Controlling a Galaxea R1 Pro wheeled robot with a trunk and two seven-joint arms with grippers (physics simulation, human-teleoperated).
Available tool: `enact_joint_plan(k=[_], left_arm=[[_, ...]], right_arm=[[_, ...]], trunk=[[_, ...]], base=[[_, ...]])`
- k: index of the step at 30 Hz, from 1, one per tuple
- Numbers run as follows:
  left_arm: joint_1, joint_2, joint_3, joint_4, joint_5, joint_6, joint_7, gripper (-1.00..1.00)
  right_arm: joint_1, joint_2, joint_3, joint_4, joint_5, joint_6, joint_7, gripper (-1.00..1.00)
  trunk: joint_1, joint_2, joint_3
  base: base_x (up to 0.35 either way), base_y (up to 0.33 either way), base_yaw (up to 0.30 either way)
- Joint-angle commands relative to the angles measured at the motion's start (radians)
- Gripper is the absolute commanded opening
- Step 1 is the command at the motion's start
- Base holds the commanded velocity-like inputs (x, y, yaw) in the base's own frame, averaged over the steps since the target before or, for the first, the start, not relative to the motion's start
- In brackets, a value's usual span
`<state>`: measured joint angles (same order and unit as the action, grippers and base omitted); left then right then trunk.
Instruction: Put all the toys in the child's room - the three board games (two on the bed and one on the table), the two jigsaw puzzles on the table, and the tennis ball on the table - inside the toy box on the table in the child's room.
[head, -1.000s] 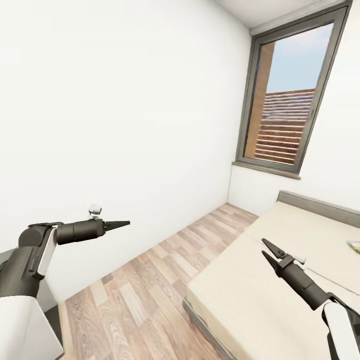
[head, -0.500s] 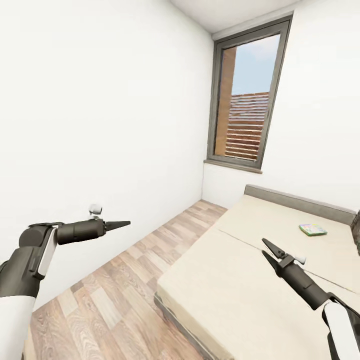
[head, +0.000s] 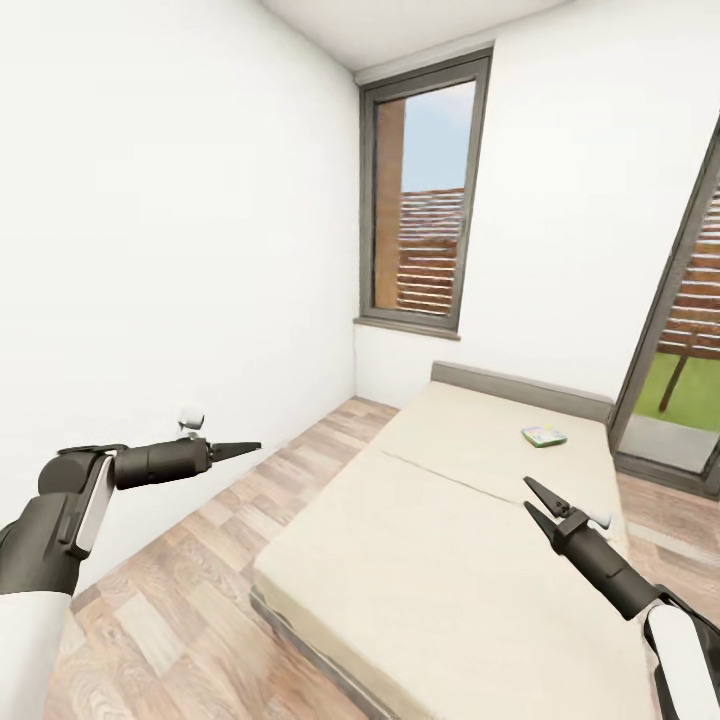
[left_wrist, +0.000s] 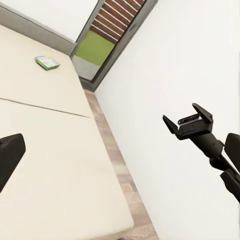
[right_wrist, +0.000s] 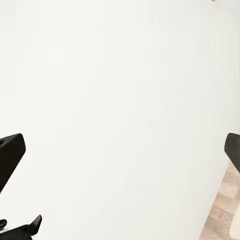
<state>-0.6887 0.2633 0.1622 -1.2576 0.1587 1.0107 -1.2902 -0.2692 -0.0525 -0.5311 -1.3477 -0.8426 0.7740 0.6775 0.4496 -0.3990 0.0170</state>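
I am on my way to the bed (head: 450, 540) to fetch a board game (head: 544, 435), which lies flat at its far right end, well apart from me. My right claw (head: 532, 500) is spread wide and empty; my left claw (head: 245, 447) is spread wide, empty too. Next I must roll closer. I make out just one game; its print is too small to read.

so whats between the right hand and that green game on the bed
Nothing: in the head view only bare beige bed surface, with a faint seam running across it, lies between the right hand and the board game near the headboard.
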Motion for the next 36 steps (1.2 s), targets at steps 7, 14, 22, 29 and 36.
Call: enact_joint_plan(k=[7,14,22,29,36], left_arm=[[0.000,0.001,0.000,0.000,0.002,0.008,0.000,1.00],[0.000,0.000,0.000,0.000,0.002,0.008,0.000,1.00],[0.000,-0.001,-0.001,0.000,0.001,0.007,0.001,1.00],[0.000,-0.001,-0.002,0.000,0.001,0.006,0.003,1.00],[0.000,-0.001,-0.004,0.000,0.001,0.006,0.006,1.00]], right_arm=[[-0.001,0.000,0.000,0.001,-0.001,0.005,0.002,1.00],[-0.001,0.000,0.000,0.000,0.001,0.004,0.002,1.00],[-0.001,0.000,0.001,-0.002,0.002,0.004,0.001,1.00],[-0.001,0.000,0.002,-0.002,0.002,0.004,0.001,1.00],[-0.001,0.000,0.002,-0.002,0.002,0.004,0.002,1.00]], trunk=[[0.000,-0.001,-0.001],[0.000,-0.001,-0.001],[0.000,-0.001,-0.001],[0.000,-0.001,-0.001],[0.000,-0.001,-0.001]], base=[[-0.023,-0.215,-0.277],[-0.003,-0.172,-0.172],[0.000,-0.151,-0.026],[0.000,-0.153,-0.004],[0.000,-0.239,-0.001]])
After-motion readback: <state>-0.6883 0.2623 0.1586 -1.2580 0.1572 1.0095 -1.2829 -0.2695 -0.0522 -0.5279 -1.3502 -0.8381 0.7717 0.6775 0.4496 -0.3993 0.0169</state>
